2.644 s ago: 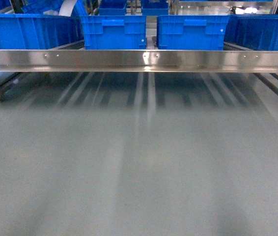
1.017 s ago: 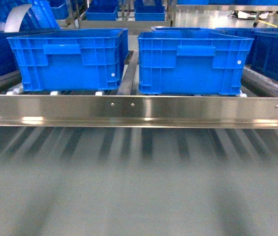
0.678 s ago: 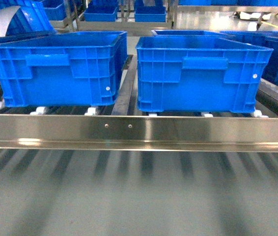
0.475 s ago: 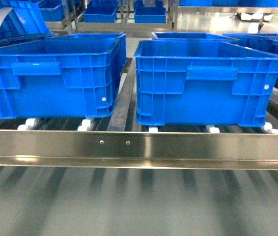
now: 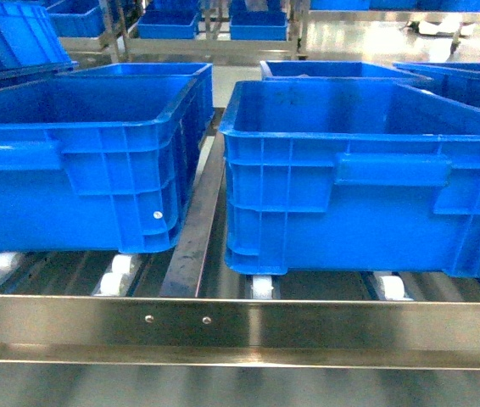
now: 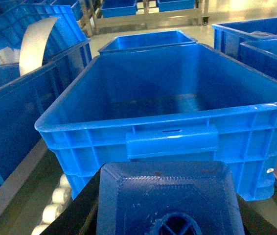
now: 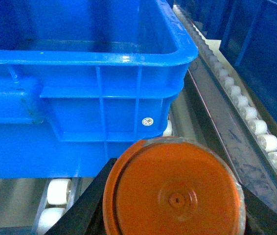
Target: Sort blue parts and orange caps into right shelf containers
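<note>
- Two blue crates [image 5: 359, 178] sit side by side on the shelf's rollers [image 5: 261, 287], behind its steel front rail [image 5: 240, 331], a narrow gap between them.
- Left gripper [image 6: 168, 230] clamps a blue part [image 6: 168, 200] before the left crate's [image 6: 168, 117] rim.
- Right gripper [image 7: 173, 225] clamps an orange cap [image 7: 173, 196] below the right crate's [image 7: 80, 98] corner.

Even, cool overhead light fills all three views. The brushed steel front rail [image 5: 325, 326] of the shelf carries soft glare bands. The near orange round plastic cap [image 7: 173, 196] and blue ribbed plastic block [image 6: 168, 200] look soft and grainy; crate interiors sit in shadow.
</note>
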